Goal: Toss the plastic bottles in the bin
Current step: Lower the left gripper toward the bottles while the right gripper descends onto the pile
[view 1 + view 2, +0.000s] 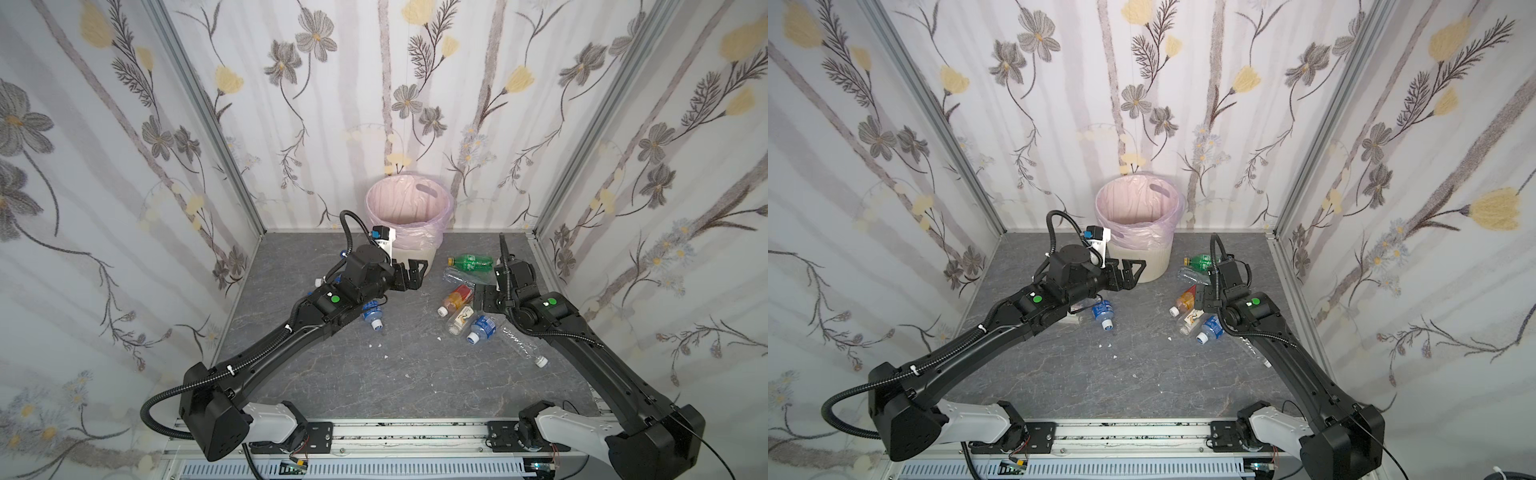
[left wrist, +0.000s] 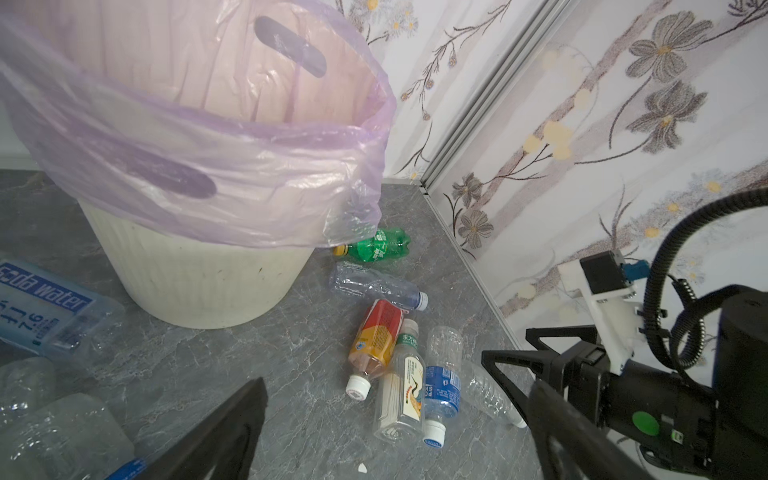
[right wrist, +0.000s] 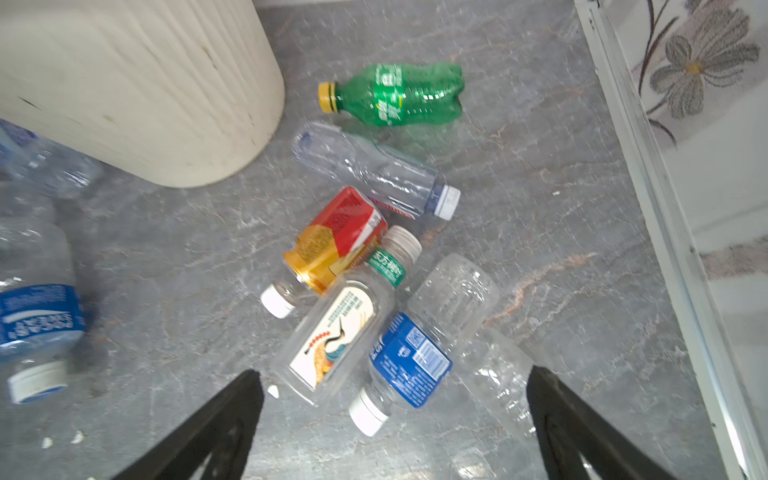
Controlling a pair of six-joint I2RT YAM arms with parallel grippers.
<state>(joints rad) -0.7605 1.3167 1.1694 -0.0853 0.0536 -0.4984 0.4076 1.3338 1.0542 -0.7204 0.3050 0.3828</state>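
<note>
The left gripper [image 1: 411,270] is wide open and holds nothing. It hangs in the air just in front of the bin [image 1: 419,257], which stands at the back of the grey table [image 1: 374,374] with a pink bag [image 1: 409,195] inside it. The right gripper [image 3: 395,372] is wide open too, and it is empty. It hangs over a little heap of plastic bottles [image 1: 482,328] lying on the table to the right of the bin. In the heap, an orange bottle [image 3: 336,241], a white-label bottle [image 3: 336,336] and a blue-label bottle [image 3: 409,361] lie side by side and touch. A green bottle [image 3: 399,93] and a clear bottle [image 3: 374,170] lie closer to the bin. Another blue bottle [image 1: 371,313] lies under the left arm. A soda water bottle [image 2: 45,307] lies on the bin's other side.
</note>
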